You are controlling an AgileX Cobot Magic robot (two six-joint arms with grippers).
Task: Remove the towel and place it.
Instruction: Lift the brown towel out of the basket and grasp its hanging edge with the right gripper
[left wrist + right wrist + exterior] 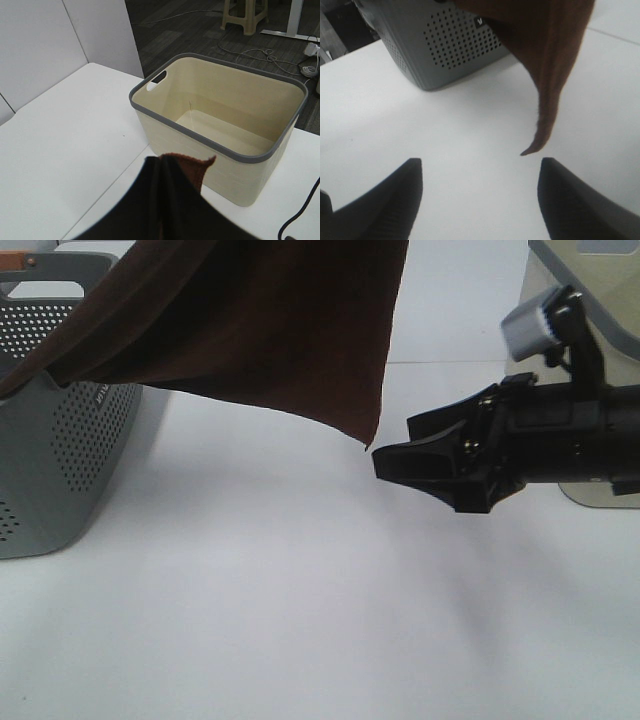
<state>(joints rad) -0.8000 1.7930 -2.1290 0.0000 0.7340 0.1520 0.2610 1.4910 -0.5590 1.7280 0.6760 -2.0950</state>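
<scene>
Dark towel [250, 320] was held pinched in clamped left gripper [161, 165], raised over grey basket [60, 470]; its hanging corner was positioned just ahead of wide-spread right gripper [400, 447], probably for a second grasp.

Dk brown towel [250, 330], perforated grey basket [80, 450], beige bin [235, 177].

The black plastic right gripper [396, 443] is up in the air and points sideways, toward the robot's left. Its two flat fingers [385, 200] are far apart, and nothing is between them. Behind it, the thick black right arm [585, 435] lies level. The black left gripper [159, 175] is squeezed tight on a fold of the dark reddish-brown terry cloth towel [194, 167].
</scene>
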